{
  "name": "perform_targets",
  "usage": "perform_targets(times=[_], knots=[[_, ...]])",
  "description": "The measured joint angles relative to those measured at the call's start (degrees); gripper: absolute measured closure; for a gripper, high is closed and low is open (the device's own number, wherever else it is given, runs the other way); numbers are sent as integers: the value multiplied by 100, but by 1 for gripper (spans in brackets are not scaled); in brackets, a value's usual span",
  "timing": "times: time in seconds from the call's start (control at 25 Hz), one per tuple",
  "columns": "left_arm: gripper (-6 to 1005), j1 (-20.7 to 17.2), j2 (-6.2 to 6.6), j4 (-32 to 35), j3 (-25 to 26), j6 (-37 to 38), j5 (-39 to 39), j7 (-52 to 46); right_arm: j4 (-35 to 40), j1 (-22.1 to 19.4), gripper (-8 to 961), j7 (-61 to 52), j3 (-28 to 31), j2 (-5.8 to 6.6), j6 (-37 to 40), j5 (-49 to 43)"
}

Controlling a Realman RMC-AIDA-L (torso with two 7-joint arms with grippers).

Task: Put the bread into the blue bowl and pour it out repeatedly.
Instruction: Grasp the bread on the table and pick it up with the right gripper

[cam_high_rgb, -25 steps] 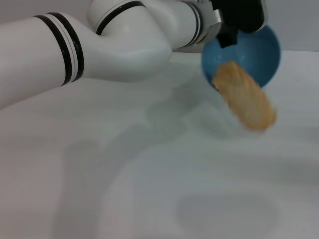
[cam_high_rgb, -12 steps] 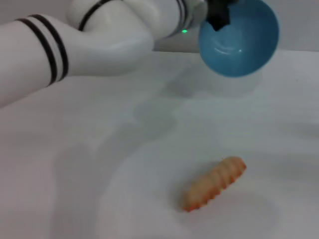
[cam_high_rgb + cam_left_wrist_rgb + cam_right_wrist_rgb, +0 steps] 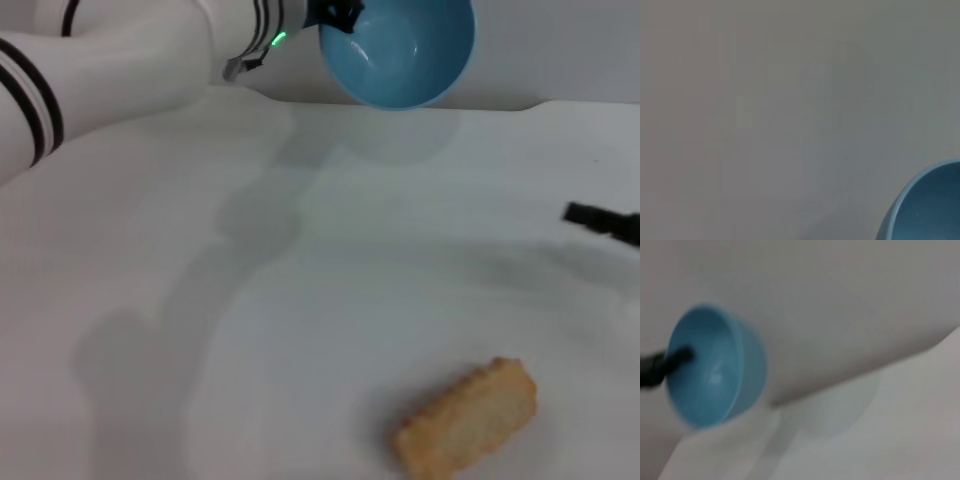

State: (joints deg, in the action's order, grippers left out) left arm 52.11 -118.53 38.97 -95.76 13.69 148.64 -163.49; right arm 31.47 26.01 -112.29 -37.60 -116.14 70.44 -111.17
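Note:
The bread (image 3: 466, 419) lies on the white table (image 3: 330, 270) near the front, flat tan underside up. My left gripper (image 3: 335, 14) is shut on the rim of the empty blue bowl (image 3: 400, 48) and holds it high at the back, tipped so its mouth faces forward. The blue bowl also shows in the left wrist view (image 3: 930, 210) and in the right wrist view (image 3: 710, 365), with a dark finger (image 3: 662, 365) on its rim. My right gripper (image 3: 603, 220) shows only as a dark tip at the right edge, low over the table.
A grey wall (image 3: 560, 50) rises behind the table's back edge. My left arm (image 3: 110, 60) reaches across the upper left of the head view.
The bread fell from the tipped bowl, landed on the table and rolled onto its top. My left gripper carried the bowl up and to the left. The right gripper's tip came into view.

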Motion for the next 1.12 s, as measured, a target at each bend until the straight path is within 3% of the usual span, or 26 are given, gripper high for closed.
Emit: perform_targets(times=[0.28, 0.84, 1.12], knots=[[1001, -93, -6, -57, -33, 2, -112, -3, -113, 833, 363, -1659, -712, -55, 28, -1846], [1002, -124, -8, -100, -39, 39, -264, -6, -215, 857, 372, -1817, -837, -45, 819, -2153], [1002, -96, -29, -98, -198, 51, -302, -5, -246, 865, 376, -1820, -882, -77, 844, -2536]])
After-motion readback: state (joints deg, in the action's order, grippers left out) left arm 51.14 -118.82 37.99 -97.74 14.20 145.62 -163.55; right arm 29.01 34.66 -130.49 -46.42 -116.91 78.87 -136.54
